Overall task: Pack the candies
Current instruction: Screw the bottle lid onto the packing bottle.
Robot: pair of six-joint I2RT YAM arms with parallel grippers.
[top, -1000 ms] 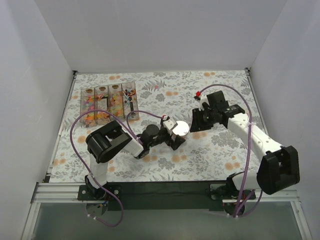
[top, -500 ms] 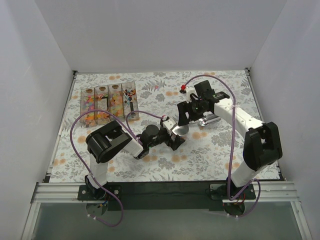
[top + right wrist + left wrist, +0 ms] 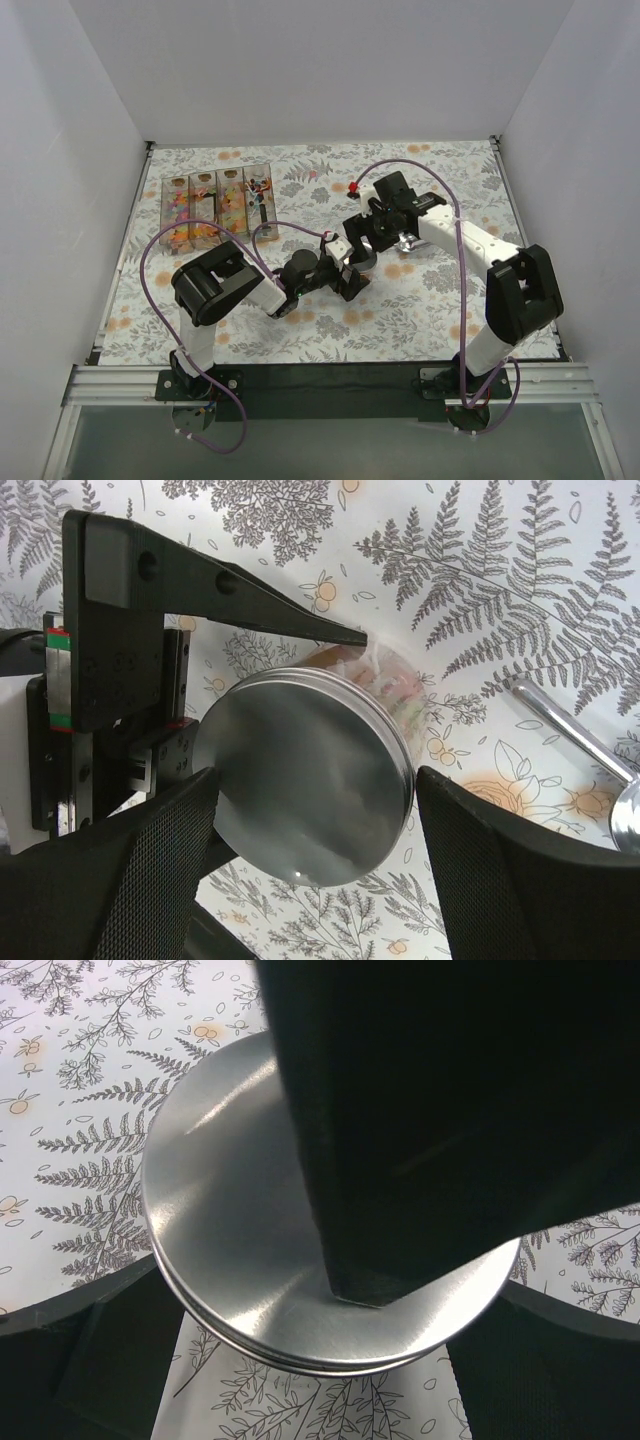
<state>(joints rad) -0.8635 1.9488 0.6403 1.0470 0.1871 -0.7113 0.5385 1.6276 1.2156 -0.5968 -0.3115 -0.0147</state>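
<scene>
Left claw [image 3: 350,266] grasps the jar [image 3: 372,666] while the released right claw [image 3: 318,777] straddles its lid [image 3: 230,1230]; an off-centre closing could wrench the jar loose and spill the candies [image 3: 404,704].

We're looking into a robot lab cell: white panels [image 3: 300,70] are boxing in the counter [image 3: 430,310], left arm [image 3: 215,285] and right arm [image 3: 520,290] sitting bolted by an aluminium rail [image 3: 110,385].

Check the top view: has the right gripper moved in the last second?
Yes. The right gripper has swung left, toward the clear candy boxes; its open fingers now flank the lidded jar held by the left gripper.
</scene>
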